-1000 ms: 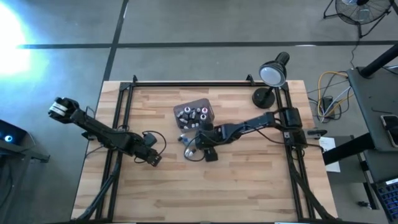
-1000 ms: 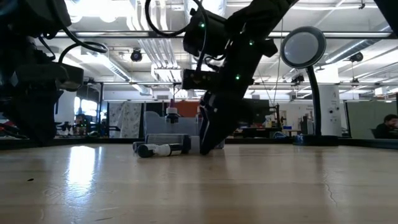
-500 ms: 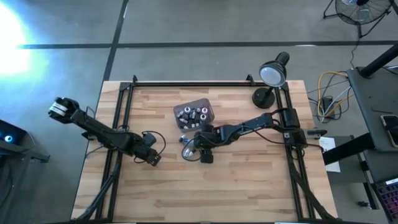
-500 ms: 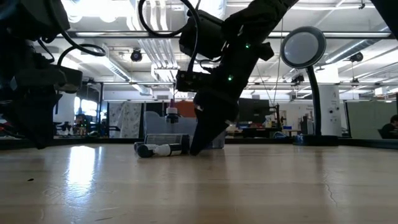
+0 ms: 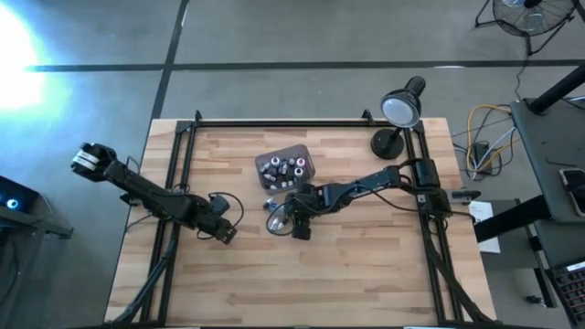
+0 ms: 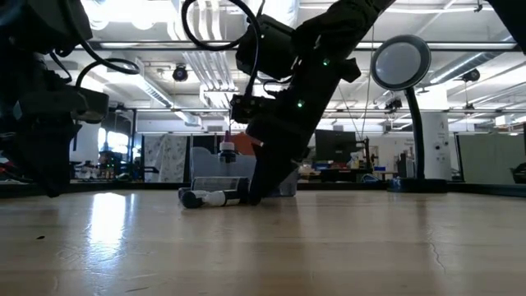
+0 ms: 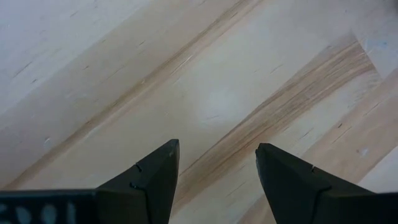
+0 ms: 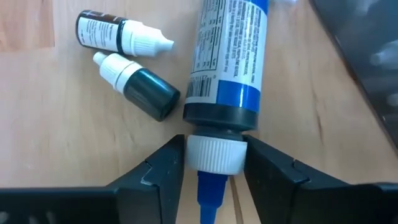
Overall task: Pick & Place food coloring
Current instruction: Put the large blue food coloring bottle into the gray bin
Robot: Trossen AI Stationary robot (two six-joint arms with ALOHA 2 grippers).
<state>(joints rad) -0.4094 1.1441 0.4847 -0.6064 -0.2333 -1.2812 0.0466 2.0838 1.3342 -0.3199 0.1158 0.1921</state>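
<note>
Right claw (image 8: pixel 212 167) down at mid-table, fingers closed around the white cap of a blue tube (image 8: pixel 229 59) lying flat on the wood.

The cap (image 8: pixel 216 152) sits between both finger pads, touching each; the blue nozzle pokes back between the fingers. Just beside the tube, ahead of the claw and off to one side, two small bottles lie on their sides: one dark-bodied (image 8: pixel 138 85), one brown-labelled (image 8: pixel 123 35), both white-capped, close together, the dark one almost touching the tube's shoulder. Beyond the tube, a grey tub (image 5: pixel 287 166) holds more little bottles (image 5: pixel 284 168), jumbled together, caps showing. Desk lamp (image 5: pixel 399 111) stands at the far right corner, well apart. Left claw (image 7: pixel 214 165) waits near the table's left side, fingers spread, nothing between them, bare wood (image 7: pixel 124 74) under it.
</note>
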